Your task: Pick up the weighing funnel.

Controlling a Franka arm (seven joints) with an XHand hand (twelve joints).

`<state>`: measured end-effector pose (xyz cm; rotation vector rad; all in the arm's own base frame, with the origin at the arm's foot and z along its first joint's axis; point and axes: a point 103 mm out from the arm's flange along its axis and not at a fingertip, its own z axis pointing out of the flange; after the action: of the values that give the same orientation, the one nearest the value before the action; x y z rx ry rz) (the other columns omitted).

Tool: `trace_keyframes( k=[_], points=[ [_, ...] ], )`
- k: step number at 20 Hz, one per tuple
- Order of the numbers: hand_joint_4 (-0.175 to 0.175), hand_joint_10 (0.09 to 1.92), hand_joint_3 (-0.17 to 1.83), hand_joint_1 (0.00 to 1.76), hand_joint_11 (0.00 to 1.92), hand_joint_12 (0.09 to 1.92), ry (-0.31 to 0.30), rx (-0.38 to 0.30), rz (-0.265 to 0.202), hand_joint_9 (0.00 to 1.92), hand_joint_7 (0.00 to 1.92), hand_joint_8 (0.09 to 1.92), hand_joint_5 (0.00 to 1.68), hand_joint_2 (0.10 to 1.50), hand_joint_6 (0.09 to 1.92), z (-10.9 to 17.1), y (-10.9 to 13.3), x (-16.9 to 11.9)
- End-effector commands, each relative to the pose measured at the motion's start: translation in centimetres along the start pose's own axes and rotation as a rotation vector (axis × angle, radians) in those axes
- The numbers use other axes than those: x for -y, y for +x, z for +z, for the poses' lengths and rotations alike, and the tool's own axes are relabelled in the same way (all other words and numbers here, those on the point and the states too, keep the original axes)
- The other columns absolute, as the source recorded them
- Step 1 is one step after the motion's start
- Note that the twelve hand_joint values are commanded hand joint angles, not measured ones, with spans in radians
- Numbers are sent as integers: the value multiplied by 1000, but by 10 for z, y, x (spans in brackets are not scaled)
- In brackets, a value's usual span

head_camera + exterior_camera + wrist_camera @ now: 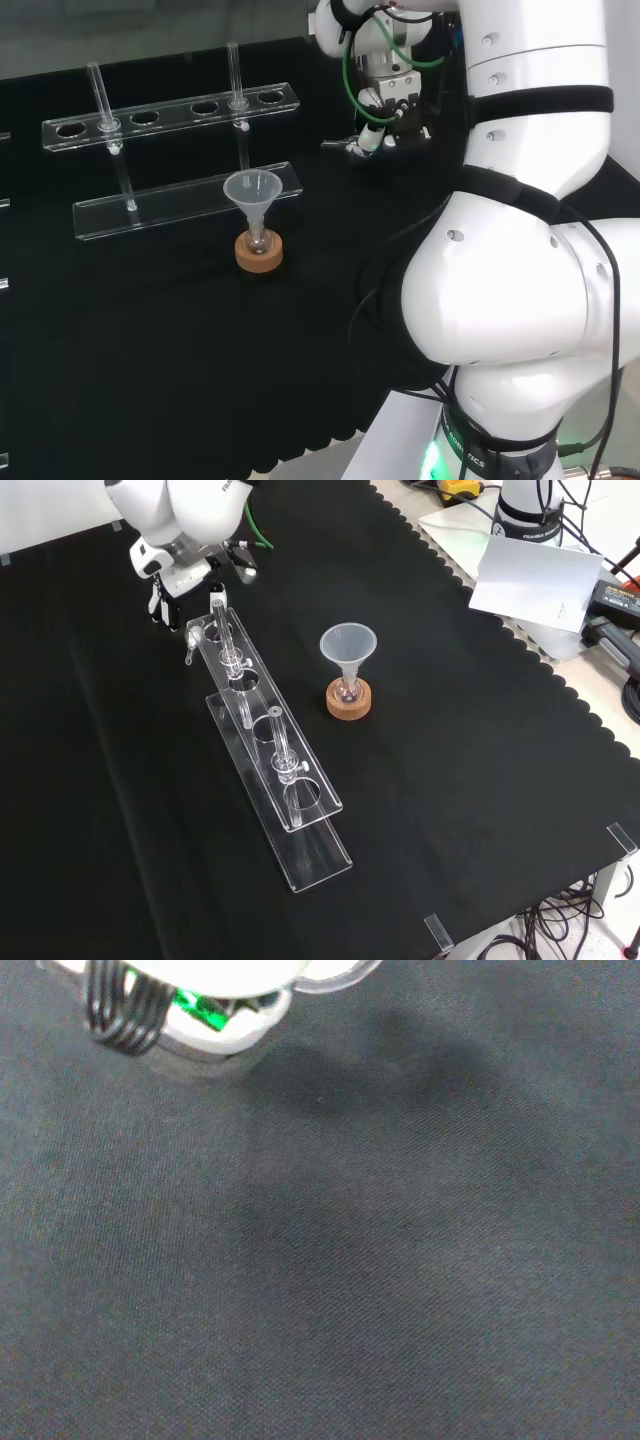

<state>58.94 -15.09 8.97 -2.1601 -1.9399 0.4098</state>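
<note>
The hand (183,572) hangs low over the black cloth (450,780) at the far left of the front view, right at the far end of the clear rack (300,810). I cannot tell whether it is released, clenched or grasping something, because it is small there and tucked under the arm's white link (170,510). In the head view the hand (388,100) sits far and to the right, just left of the arm's big links, and points down at the cloth (150,350).

The weighing funnel (192,635) shows in the front view as a small clear piece (easy to miss beside the rack's glare). It is just on the near side of the hand and just beside the rack's far end, with its short stem pointing toward the near edge. It is right up against the hand, but I cannot tell whether it is lifted or lying on the cloth.

Two tubes (281,742) stand upright in the rack. The funnel (348,645) stands mouth up, right of the rack in the front view, with its stem in a small flask (347,689) on a cork ring (348,704), well apart from the hand. In the head view the funnel (252,190) and cork ring (259,253) stand nearer than the rack (170,208) and left of the hand.

The wrist view looks down on shadowed cloth (350,1280) past a blurred white part of the hand (200,975).
</note>
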Motion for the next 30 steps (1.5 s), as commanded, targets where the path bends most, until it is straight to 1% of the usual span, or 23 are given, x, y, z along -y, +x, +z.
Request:
trace_keyframes(
  k=[1, 5, 10, 20, 23, 27, 30],
  points=[
    [175, 359, 541, 1132, 885, 1020, -17, -9, 2, 1020, 599, 695, 1350, 689, 483, -11, -10, 9],
    [175, 358, 540, 1132, 887, 1017, -29, 5, 6, 1022, 596, 696, 1350, 689, 482, -23, -12, 23],
    [175, 354, 540, 1133, 887, 1010, -44, 31, 19, 1024, 590, 697, 1352, 689, 479, -36, -5, 50],
    [175, 348, 539, 1134, 887, 1003, -80, 37, 45, 1027, 587, 700, 1354, 689, 476, -58, 8, 95],
    [175, 347, 539, 1134, 888, 1002, -100, 14, 54, 1028, 586, 701, 1354, 689, 475, -62, 9, 104],
    [175, 345, 538, 1134, 890, 1001, -131, -54, 69, 1029, 586, 703, 1354, 689, 474, -62, 5, 115],
    [175, 343, 538, 1134, 895, 1000, -149, -85, 78, 1032, 587, 705, 1354, 689, 473, -63, 1, 121]
  ],
)
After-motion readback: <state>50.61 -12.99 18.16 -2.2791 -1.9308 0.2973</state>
